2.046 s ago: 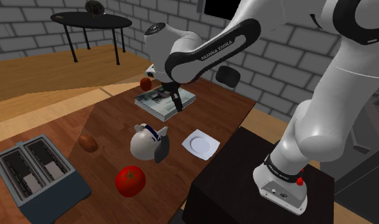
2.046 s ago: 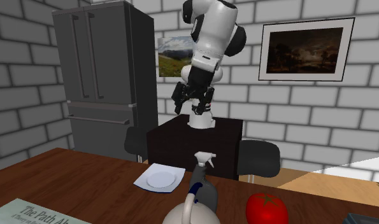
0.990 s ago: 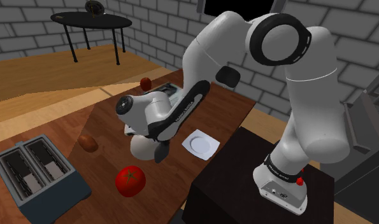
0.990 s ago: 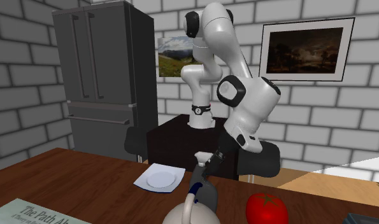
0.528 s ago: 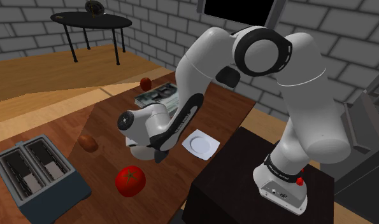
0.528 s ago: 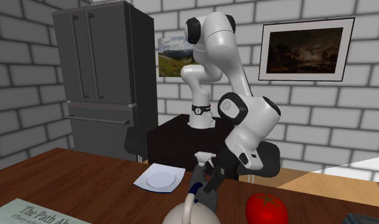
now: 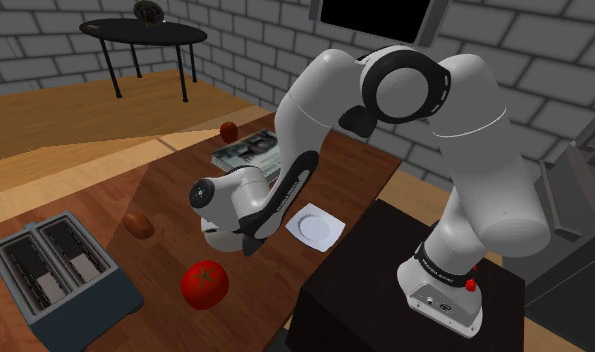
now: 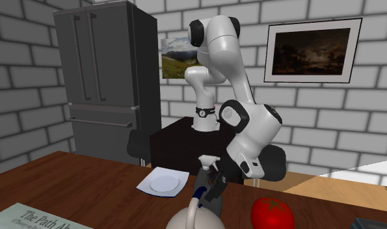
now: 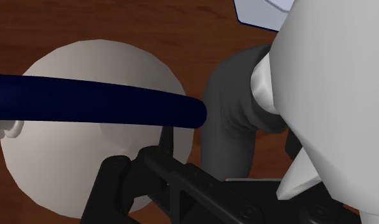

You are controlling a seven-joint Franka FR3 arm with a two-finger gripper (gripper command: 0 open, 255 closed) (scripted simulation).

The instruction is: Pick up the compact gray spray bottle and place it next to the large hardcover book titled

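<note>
The jaws are low over the desk (image 7: 165, 190), right at the spray bottle (image 9: 229, 127). Its white head hides part of them in the wrist view, so we cannot tell whether they stand apart or are clamped. The bottle, dark grey below, stands just beside a round white pot (image 9: 99, 60) with a dark blue handle (image 9: 99, 102). A white plate (image 7: 315, 227) lies near. We see the book (image 7: 243, 149) well apart, partly behind the arm (image 7: 485, 150).
</note>
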